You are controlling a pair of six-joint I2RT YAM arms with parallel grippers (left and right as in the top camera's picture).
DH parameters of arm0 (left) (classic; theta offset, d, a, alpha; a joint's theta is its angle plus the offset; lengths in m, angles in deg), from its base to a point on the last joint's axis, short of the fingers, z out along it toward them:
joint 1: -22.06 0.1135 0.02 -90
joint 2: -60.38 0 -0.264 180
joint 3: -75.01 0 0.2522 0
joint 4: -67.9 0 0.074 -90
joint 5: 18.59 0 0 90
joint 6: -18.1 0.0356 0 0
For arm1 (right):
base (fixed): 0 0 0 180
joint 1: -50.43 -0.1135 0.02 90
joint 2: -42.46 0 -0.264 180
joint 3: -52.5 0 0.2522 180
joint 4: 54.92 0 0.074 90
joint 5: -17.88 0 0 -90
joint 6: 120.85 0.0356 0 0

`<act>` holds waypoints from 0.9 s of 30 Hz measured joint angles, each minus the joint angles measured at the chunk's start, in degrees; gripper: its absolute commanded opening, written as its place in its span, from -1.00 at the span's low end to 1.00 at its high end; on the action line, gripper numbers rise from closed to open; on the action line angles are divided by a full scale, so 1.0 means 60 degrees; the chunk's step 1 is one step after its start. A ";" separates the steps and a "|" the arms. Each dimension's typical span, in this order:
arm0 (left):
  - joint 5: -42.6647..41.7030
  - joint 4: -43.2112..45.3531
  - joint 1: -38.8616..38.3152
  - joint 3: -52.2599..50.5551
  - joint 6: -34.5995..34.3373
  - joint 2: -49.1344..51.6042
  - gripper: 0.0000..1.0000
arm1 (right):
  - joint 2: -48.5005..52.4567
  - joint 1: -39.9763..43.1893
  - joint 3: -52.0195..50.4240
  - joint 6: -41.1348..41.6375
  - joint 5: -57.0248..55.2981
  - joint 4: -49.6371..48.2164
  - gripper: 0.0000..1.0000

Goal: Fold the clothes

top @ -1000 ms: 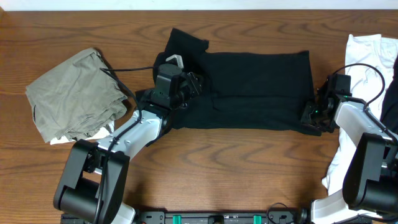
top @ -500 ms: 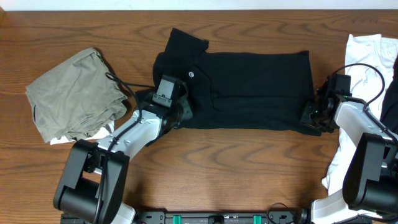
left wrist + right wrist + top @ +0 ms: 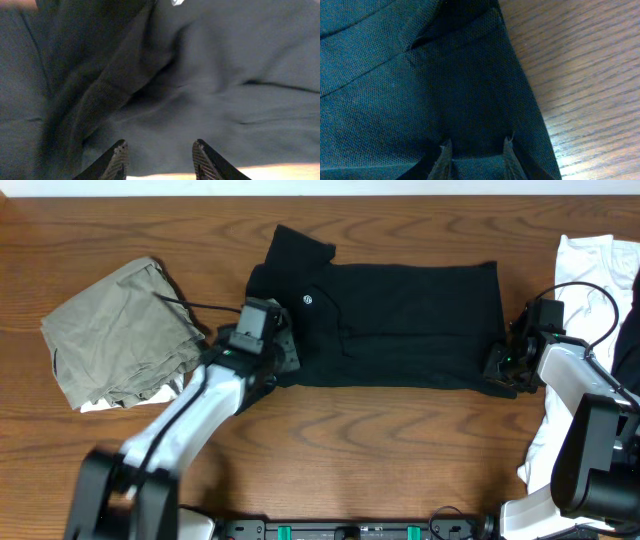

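Black shirt [image 3: 420, 320] laid flat across the middle of the table [image 3: 380, 430], one gripper at each lower corner.

The white chest logo [image 3: 308, 300] is seen facing up near the shirt's left end. The left gripper [image 3: 160, 156] is held over the lower-left fabric, jaws parted, nothing between them. The right gripper [image 3: 476, 149] is set on the lower-right hem, fabric between the fingers; a grip cannot be confirmed. An olive-grey garment [image 3: 120, 330] is noted far left, a white garment [image 3: 590, 270] far right.
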 measured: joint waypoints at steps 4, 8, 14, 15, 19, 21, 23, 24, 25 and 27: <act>0.0911 -0.0186 0.0259 0.0007 0.0328 -0.1566 -0.14 | 0.0000 0.0000 0.0000 0.0000 0.0004 0.0004 -0.35; 0.1464 -0.0197 0.0892 0.0022 0.0459 -0.1650 -0.47 | 0.0000 0.0000 0.0000 0.0000 0.0004 0.0018 -0.35; 0.0860 -0.0146 0.1690 0.0022 0.0521 0.0310 -0.60 | 0.0000 0.0000 0.0000 0.0000 0.0004 0.0036 -0.35; 0.0739 -0.0106 0.1770 0.0022 0.0528 0.0699 -0.61 | 0.0000 0.0000 0.0000 0.0000 0.0000 0.0058 -0.35; 0.0404 0.0208 0.1982 0.0018 0.0528 0.1861 -0.62 | -0.0018 0.0000 0.0000 0.0000 0.0000 0.0160 -0.35; 0.0324 0.0386 0.2084 0.0018 0.0532 0.2255 -0.62 | -0.0022 0.0000 0.0000 0.0000 0.0000 0.0186 -0.35; 0.0295 0.0601 0.2204 0.0018 0.0528 0.2550 -0.62 | -0.0022 0.0000 0.0000 0.0000 0.0000 0.0189 -0.35; 0.0244 0.0812 0.2288 0.0029 0.0535 0.2637 -0.62 | -0.0022 0.0000 0.0000 0.0000 0.0000 0.0193 -0.35; 0.0240 0.1020 0.2353 0.0044 0.0532 0.2707 -0.62 | -0.0022 0.0000 0.0000 0.0000 -0.0004 0.0200 -0.35; 0.0248 0.1472 0.2484 0.0095 0.0528 0.2889 -0.62 | -0.0026 0.0000 0.0000 0.0000 0.0000 0.0219 -0.35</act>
